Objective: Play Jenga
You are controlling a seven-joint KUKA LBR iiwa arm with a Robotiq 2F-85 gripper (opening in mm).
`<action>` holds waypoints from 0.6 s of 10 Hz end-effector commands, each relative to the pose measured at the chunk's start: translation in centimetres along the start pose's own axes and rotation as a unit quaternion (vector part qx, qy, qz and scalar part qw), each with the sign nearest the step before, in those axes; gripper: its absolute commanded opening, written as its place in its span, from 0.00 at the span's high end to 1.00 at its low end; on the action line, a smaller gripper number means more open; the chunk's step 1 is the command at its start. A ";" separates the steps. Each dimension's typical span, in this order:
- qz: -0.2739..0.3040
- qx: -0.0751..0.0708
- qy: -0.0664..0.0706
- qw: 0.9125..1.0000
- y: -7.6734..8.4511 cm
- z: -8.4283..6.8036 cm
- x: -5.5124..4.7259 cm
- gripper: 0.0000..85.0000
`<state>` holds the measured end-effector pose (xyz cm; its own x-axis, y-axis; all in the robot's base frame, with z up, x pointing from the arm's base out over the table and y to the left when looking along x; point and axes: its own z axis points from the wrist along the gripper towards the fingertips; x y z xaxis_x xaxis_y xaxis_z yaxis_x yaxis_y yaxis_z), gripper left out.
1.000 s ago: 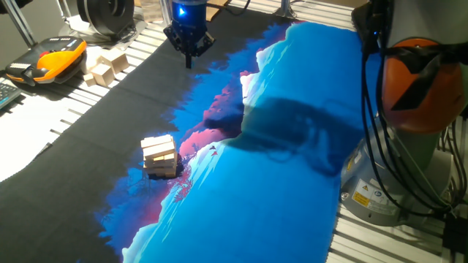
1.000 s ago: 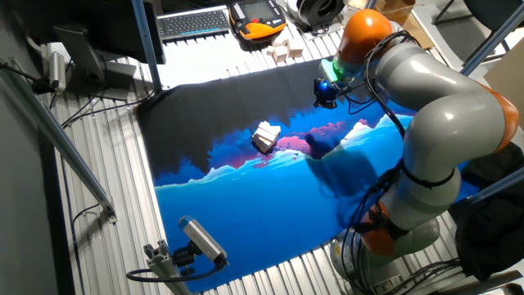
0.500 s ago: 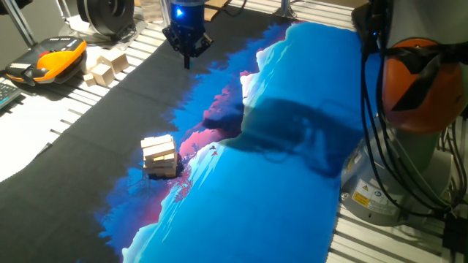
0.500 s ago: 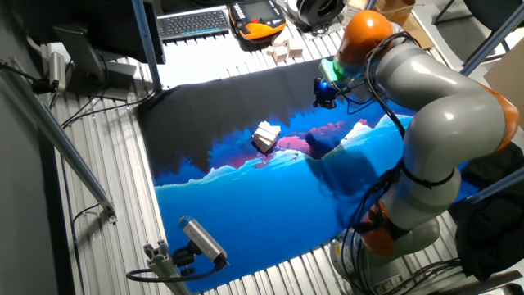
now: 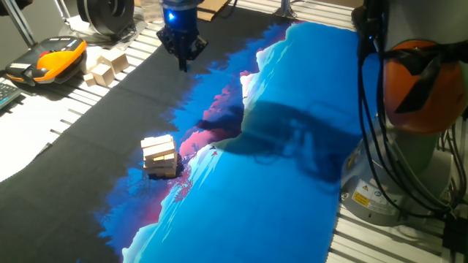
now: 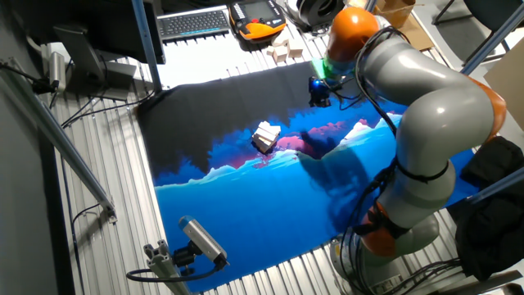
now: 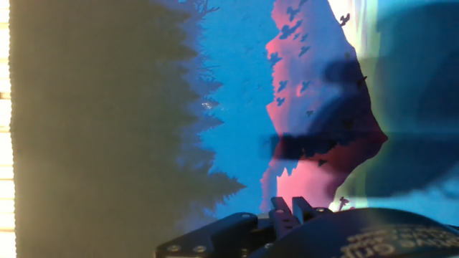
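Observation:
The Jenga tower [image 5: 159, 156] is a small stack of pale wooden blocks on the mat, where the black part meets the pink and blue print. It also shows in the other fixed view [image 6: 266, 137], and it is out of the hand view. My gripper [image 5: 180, 62] hangs above the black part of the mat at the far end, well away from the tower. Its fingers come together to a point, shut and empty. It shows in the other fixed view [image 6: 318, 100] too. In the hand view the fingertips [image 7: 290, 211] sit close together at the bottom edge, over the mat.
A cluster of loose pale blocks [image 5: 106, 67] lies off the mat at the back left, beside an orange and black pendant [image 5: 47, 60]. A keyboard [image 6: 194, 22] lies behind. The arm's base [image 5: 417, 80] with cables stands at the right. A camera on a stand [image 6: 201, 240] is near the mat's front edge.
The gripper has moved a little to the left and slightly nearer the front over the black part of the mat. The tower has not moved.

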<state>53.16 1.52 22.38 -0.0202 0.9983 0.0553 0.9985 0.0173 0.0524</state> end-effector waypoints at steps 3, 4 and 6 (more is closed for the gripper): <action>0.008 0.017 -0.020 1.000 0.6 1.2 1.2 0.60; 0.008 0.026 -0.029 0.999 0.7 1.7 1.6 0.60; 0.008 0.022 -0.025 0.999 1.0 2.3 1.9 0.60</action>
<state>54.39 3.61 20.10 -0.0034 1.0000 0.0079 0.9999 0.0033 0.0097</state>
